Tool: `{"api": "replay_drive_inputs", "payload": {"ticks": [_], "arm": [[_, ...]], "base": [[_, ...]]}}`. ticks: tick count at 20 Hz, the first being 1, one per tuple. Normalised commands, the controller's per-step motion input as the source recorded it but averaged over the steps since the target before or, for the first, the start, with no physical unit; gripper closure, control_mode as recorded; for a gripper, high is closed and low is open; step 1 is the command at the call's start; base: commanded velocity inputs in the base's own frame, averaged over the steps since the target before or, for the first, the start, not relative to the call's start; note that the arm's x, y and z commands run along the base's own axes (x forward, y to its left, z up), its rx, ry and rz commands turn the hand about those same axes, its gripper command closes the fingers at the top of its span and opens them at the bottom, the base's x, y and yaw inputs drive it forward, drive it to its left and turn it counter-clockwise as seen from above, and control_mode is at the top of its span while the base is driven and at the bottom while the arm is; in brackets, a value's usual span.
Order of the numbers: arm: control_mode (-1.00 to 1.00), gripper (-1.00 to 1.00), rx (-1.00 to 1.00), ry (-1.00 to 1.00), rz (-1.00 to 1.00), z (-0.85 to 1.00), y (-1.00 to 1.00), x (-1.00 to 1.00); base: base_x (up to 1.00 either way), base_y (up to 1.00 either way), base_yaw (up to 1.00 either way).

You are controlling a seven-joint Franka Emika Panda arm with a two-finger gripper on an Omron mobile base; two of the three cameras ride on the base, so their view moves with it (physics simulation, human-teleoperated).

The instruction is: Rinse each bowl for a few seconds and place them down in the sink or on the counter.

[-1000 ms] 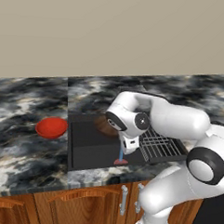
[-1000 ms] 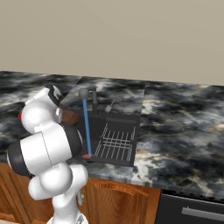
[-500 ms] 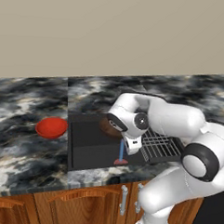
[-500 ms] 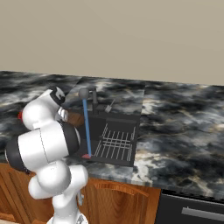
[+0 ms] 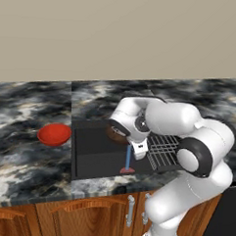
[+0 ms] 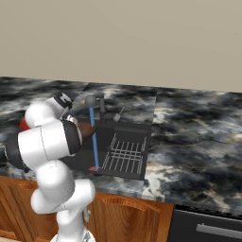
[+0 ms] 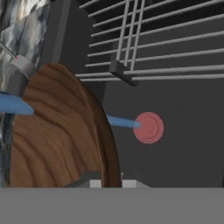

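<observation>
One wooden bowl (image 7: 61, 135) gripped tight in the gripper (image 5: 120, 132) over the sink (image 5: 96, 158); red bowl (image 5: 54, 134) at nine o'clock on the counter (image 5: 19, 159).

The wood-grained brown bowl (image 7: 61, 135) looks smooth and polished, the red bowl (image 5: 54, 134) glossy like plastic, the counter (image 5: 24, 159) a shiny marbled stone over brown wooden cabinets (image 5: 85, 214), the sink (image 5: 95, 160) a matt charcoal, and its rack (image 7: 144, 52) thin grey metal wire.
</observation>
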Motion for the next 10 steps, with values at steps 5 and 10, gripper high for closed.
{"api": "replay_drive_inputs", "payload": {"ticks": [5, 10], "arm": [[-1.0, 1.0, -0.14, 0.1, -0.04, 0.01, 0.0, 0.44], [-1.0, 1.0, -0.13, 0.07, -0.01, 0.03, 0.04, 0.29]], "base": [[0.0, 0.0, 0.0], [0.0, 0.0, 0.0]]}}
